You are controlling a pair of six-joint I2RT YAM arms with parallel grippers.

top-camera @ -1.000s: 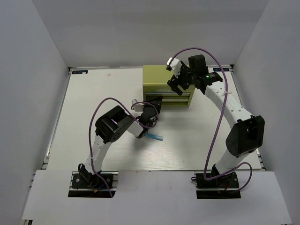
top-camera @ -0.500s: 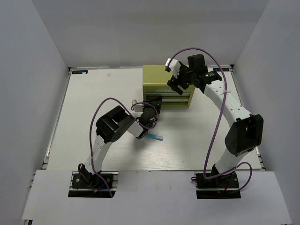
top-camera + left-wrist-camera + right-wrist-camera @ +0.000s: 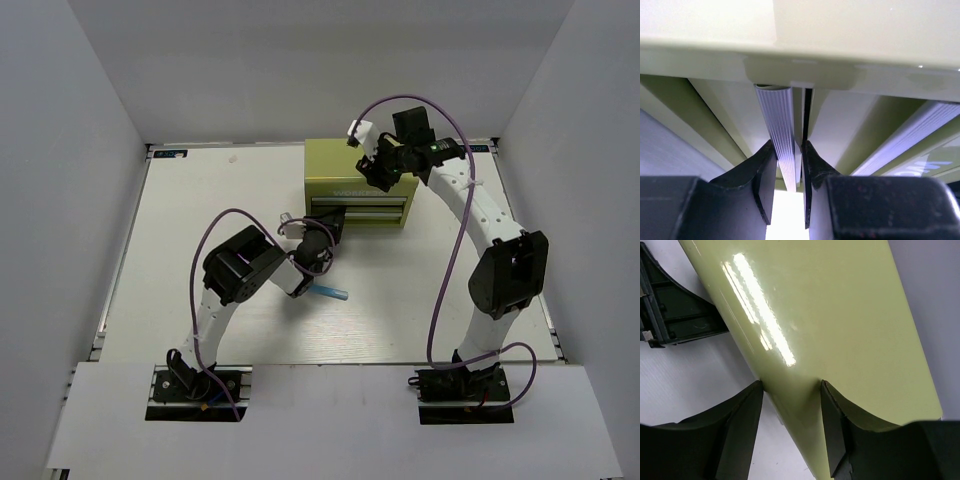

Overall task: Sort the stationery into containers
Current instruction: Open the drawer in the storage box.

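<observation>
We see the left gripper clenched on a ribbed drawer handle at the olive-green box's front, 1 light blue stick lying near that front, and the right gripper with 2 fingers straddling the box's top edge, grip uncertain.

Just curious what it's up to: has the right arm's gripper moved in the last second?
Yes. The right gripper has shifted slightly back and to the left over the green box, away from the box's drawer front.

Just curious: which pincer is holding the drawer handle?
The left pincer, clamped on the ribbed handle; the right pincer is open, astride an edge of the box.
</observation>
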